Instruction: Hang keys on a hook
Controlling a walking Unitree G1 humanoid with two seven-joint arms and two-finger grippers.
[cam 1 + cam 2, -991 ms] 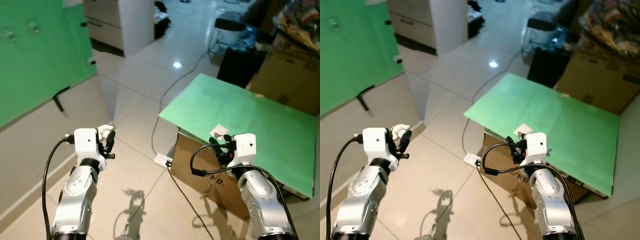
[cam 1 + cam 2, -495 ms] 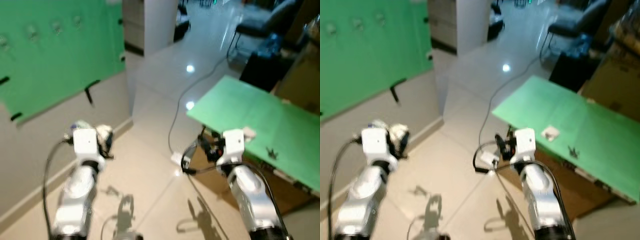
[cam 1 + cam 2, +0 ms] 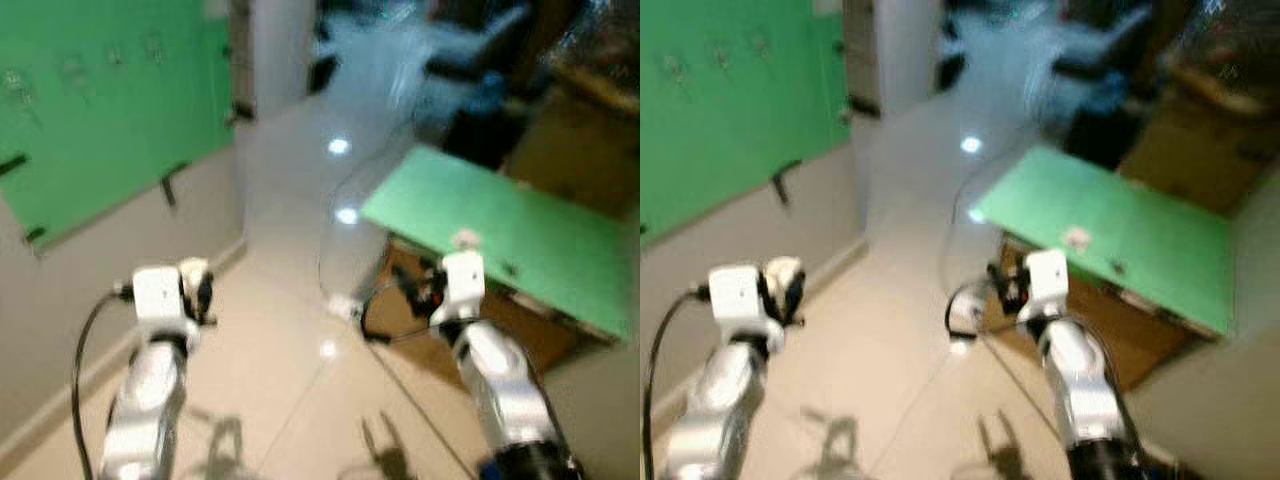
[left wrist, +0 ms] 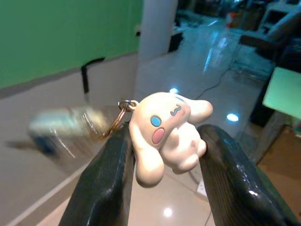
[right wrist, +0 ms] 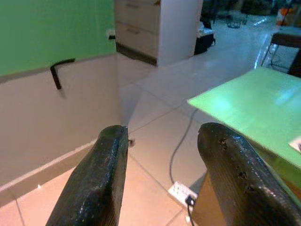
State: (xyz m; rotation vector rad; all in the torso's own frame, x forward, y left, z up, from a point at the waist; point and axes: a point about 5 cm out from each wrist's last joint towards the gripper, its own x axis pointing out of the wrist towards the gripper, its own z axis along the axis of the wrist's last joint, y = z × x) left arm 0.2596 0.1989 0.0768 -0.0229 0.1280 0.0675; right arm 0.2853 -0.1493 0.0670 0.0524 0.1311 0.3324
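Between the left gripper's (image 4: 164, 155) two black fingers (image 4: 101, 188) sits a white plush charm (image 4: 167, 132) with blue eyes and a pink cheek, clamped on both sides; its brass ring (image 4: 126, 104) leads to the keys (image 4: 70, 125), which hang blurred beside the gripper. In the head views, blurred all over, this gripper is raised in front of the robot's left side, near a pale wall whose upper part carries a green board (image 3: 100, 90) with small hooks (image 3: 75, 72). The right gripper (image 5: 162, 174) is spread apart and grasps nothing; it is held up over the tiled floor (image 3: 290, 360), beside a cardboard box topped by a green sheet (image 3: 500, 235). A white power strip (image 5: 181, 190) and its cable lie on the floor by the box.
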